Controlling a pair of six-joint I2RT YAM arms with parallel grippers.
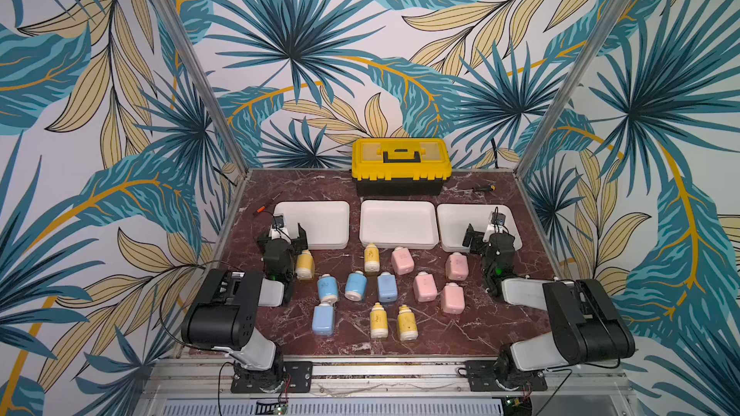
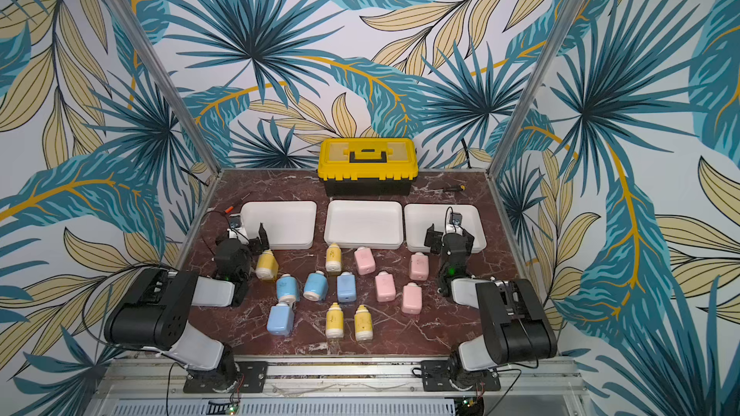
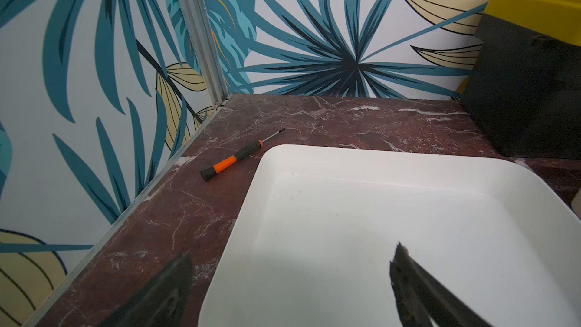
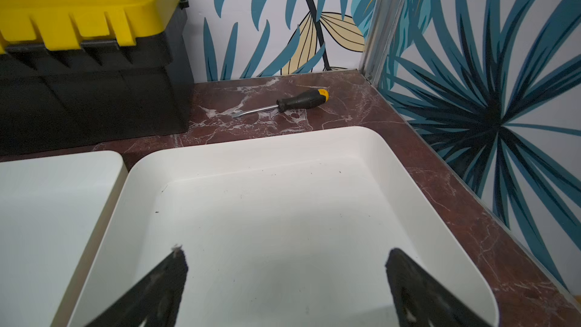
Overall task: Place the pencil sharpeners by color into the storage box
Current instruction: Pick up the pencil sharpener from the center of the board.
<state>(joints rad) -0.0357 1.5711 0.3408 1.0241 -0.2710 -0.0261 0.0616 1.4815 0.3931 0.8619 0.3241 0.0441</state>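
Several pencil sharpeners lie loose on the marble table in front of the storage box. The yellow ones [image 1: 371, 258] are scattered, the blue ones [image 1: 355, 286] sit left of centre and the pink ones [image 1: 425, 287] right of centre. The storage box is three empty white trays in a row: left [image 1: 320, 220], middle [image 1: 396, 222], right [image 1: 456, 220]. My left gripper [image 1: 286, 234] [image 3: 294, 250] hangs open over the left tray's [image 3: 345, 215] near left corner, beside a yellow sharpener [image 1: 305, 265]. My right gripper [image 1: 484, 234] [image 4: 286, 250] is open over the right tray [image 4: 283, 199]. Neither holds anything.
A yellow-and-black toolbox [image 1: 401, 166] stands at the back behind the middle tray. An orange-handled screwdriver [image 3: 232, 160] lies at the back left and a black-and-yellow one [image 4: 298, 100] at the back right. Metal frame posts rise at the table's back corners.
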